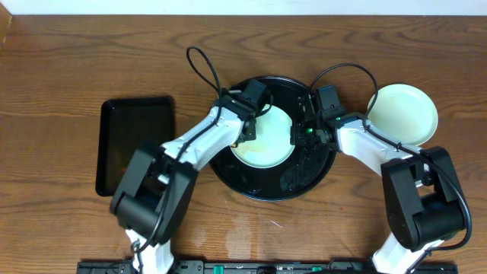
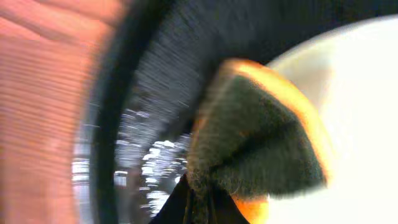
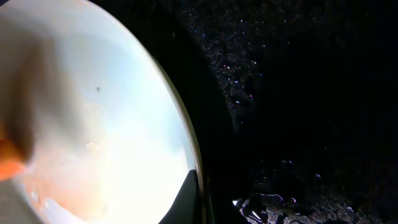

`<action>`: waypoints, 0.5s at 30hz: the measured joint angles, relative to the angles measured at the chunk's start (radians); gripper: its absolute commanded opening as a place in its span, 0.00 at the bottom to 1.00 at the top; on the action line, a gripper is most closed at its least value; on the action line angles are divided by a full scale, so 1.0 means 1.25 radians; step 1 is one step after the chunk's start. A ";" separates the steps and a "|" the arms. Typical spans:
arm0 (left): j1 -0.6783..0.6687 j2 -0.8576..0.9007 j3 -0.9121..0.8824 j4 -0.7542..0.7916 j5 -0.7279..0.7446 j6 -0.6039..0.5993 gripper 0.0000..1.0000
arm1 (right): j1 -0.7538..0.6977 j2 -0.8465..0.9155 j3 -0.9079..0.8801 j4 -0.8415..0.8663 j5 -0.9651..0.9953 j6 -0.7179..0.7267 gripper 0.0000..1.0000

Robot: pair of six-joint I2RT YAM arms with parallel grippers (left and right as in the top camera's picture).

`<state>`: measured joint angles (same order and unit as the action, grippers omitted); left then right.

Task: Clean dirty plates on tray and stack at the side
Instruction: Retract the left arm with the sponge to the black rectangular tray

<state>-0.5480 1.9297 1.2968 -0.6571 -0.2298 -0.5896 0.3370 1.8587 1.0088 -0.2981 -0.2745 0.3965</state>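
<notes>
Nearest the lenses, a sponge (image 2: 261, 137), orange with a dark scouring face, is being clamped between the closed fingers of the left gripper (image 1: 243, 131) and pressed against the left rim of the pale yellow plate (image 1: 266, 141). Opposite, the right gripper (image 1: 298, 134) is being seen with its jaws together on the plate's right rim, the edge running in between the fingertips. The plate is thus lying directly between the two grippers and is being touched by both. A faint orange tinge is being shown on the plate near the sponge; whether it is sauce or the sponge's reflection cannot be told.

The plate is being judged light, stiff and smooth, probably easy to chip. It is also likely slippery, since it is being carried by the round black tray (image 1: 304, 181), whose floor is being covered by water beads. A hold at the rim is being favoured, one finger under the lip and one above, because the flat middle offers nothing to pinch. A firm squeeze is being called for, or the wet edge may slide out.

Further out, a second plate (image 1: 403, 114), pale and apparently clean, is being borne by the bare tabletop (image 1: 61, 76) just right of the tray, apart from both grippers. Farthest left, a rectangular black tray (image 1: 137, 144) is lying apart from everything.
</notes>
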 measured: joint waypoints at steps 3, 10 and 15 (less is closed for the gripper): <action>0.009 -0.067 0.000 -0.017 -0.080 0.007 0.08 | 0.000 0.000 0.000 0.001 0.001 -0.009 0.01; 0.060 -0.259 0.000 -0.101 -0.124 0.011 0.08 | 0.000 -0.014 -0.001 -0.007 0.010 -0.059 0.01; 0.199 -0.370 0.004 -0.222 -0.063 0.012 0.08 | 0.000 -0.126 -0.004 -0.013 0.036 -0.120 0.01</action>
<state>-0.2989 1.4677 1.3014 -0.9352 -0.3088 -0.5751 0.3370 1.7012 1.0042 -0.3145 -0.2291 0.2462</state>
